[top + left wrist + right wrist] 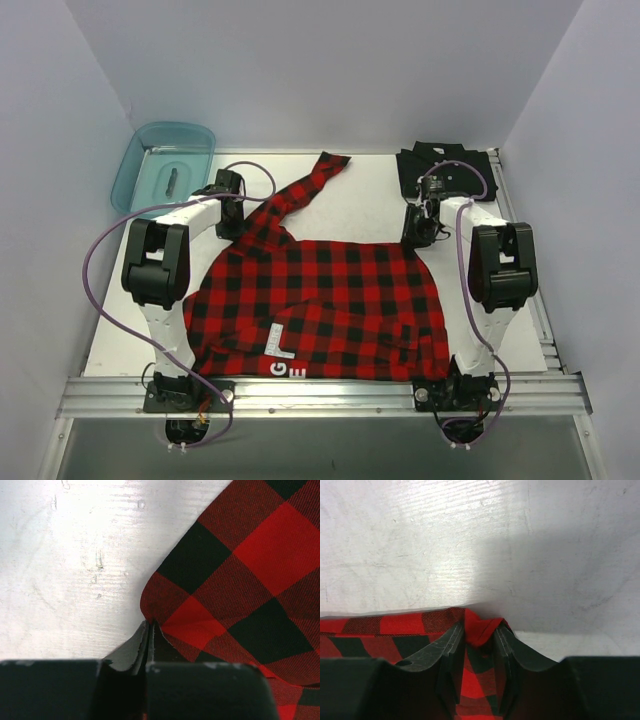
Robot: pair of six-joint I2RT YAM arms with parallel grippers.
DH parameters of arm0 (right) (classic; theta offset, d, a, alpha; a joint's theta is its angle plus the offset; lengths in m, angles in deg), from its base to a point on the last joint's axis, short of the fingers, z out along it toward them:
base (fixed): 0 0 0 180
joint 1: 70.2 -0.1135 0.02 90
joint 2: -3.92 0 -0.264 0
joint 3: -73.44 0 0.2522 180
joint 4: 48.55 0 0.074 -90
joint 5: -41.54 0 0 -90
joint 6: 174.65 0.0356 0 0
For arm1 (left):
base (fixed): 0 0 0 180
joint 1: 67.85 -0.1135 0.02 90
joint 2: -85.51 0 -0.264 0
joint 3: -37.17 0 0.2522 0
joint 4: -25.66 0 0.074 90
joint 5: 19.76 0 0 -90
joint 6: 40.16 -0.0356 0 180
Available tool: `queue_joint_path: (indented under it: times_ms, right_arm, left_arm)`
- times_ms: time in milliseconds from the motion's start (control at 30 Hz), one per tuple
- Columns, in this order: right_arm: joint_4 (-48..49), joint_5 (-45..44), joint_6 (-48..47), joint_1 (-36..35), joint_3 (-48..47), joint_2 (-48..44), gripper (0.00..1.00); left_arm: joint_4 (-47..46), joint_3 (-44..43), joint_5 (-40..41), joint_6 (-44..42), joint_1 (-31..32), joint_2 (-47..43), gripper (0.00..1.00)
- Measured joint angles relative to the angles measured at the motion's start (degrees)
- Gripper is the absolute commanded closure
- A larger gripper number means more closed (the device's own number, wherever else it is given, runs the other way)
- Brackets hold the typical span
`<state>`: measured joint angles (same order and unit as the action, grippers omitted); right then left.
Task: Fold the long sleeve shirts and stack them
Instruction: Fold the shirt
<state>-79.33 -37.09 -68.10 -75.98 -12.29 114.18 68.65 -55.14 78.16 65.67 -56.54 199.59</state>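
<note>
The red-and-black plaid shirt (320, 300) lies spread flat mid-table, with white letters (283, 355) near its front hem and one sleeve (310, 188) running toward the back. My left gripper (232, 220) is at the shirt's back left corner. In the left wrist view it (149, 626) is shut, pinching the plaid edge (240, 580). My right gripper (418, 232) is at the back right corner. In the right wrist view it (480, 630) is closing on a bunched fold of plaid (395, 625). The black shirt (445, 170) lies folded at the back right.
A translucent teal bin (165, 165) stands at the back left with a small dark object inside. White walls enclose the table on three sides. A metal rail (320, 390) runs along the front edge by the arm bases.
</note>
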Motion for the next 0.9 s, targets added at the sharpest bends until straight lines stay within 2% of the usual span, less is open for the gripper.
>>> queue_joint_path:
  times_ms: [33,267,333,633,900]
  right_arm:
    - [-0.11,0.07,-0.17,0.13,-0.17,0.0,0.73]
    - [-0.28,0.24,-0.9,1.18,-0.59,0.0,0.94]
    - [-0.37,0.42,-1.27,1.25,-0.59,0.0,0.97]
    - [-1.92,0.52,-1.95,1.25,-0.72,-3.43,0.97]
    - [-2.54,0.92,-1.66,1.25,-0.46,-11.32,0.96]
  left_arm:
    - [0.0,0.0,0.0,-0.02,0.0,0.0,1.0]
    - [0.0,0.0,0.02,0.0,0.0,-0.02,1.0]
    - [0.02,0.0,0.0,0.0,-0.04,-0.11,1.0]
    - [0.22,3.52,-0.48,0.09,-1.01,-4.02,1.0]
    - [0.0,5.46,-0.46,1.03,-1.09,-14.97,1.0]
